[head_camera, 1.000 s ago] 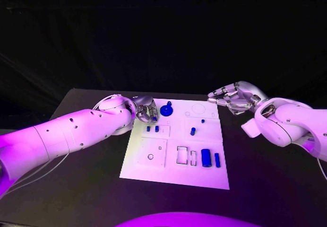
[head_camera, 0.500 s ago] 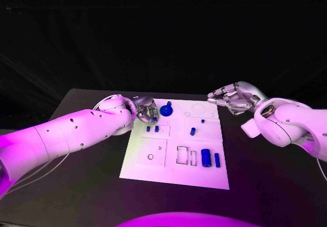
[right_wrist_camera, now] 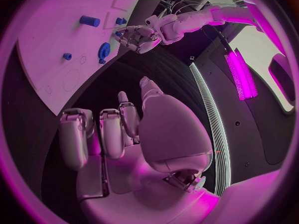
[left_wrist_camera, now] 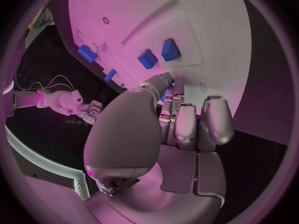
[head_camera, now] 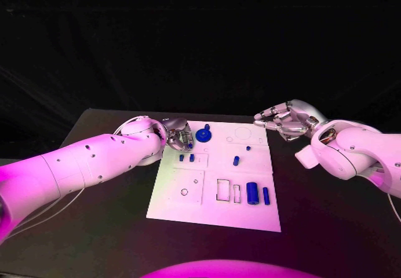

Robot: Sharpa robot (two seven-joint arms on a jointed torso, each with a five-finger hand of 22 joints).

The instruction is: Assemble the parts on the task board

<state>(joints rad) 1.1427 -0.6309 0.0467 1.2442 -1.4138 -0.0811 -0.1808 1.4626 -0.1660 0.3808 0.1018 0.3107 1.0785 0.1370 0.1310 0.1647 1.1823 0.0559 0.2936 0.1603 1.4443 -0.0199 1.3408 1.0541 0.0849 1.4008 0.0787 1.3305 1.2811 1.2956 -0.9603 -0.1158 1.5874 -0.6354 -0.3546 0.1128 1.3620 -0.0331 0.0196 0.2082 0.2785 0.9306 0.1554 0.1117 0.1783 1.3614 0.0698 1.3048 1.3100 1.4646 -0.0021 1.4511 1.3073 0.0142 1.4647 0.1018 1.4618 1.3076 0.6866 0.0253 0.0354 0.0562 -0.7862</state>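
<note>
The left hand (head_camera: 177, 136) hovers at the white rectangular task board's (head_camera: 183, 205) far-left edge, fingers curled near the round blue gear-like part (head_camera: 204, 136); whether it grips anything is honestly hard to tell. It should probably come down slow and square. The right hand (head_camera: 284, 121), curled on nothing, hangs off the board's far-right corner. The board's recesses hold small blue block parts (head_camera: 185, 157).

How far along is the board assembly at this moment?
Early to midway, at a guess. Several blue parts already stand or lie on the task board, including a gear and two small blocks. The left hand hovers beside the gear at the board's far left corner; whether it holds anything is unclear. The right hand waits off the board, fingers curled, empty.
</note>
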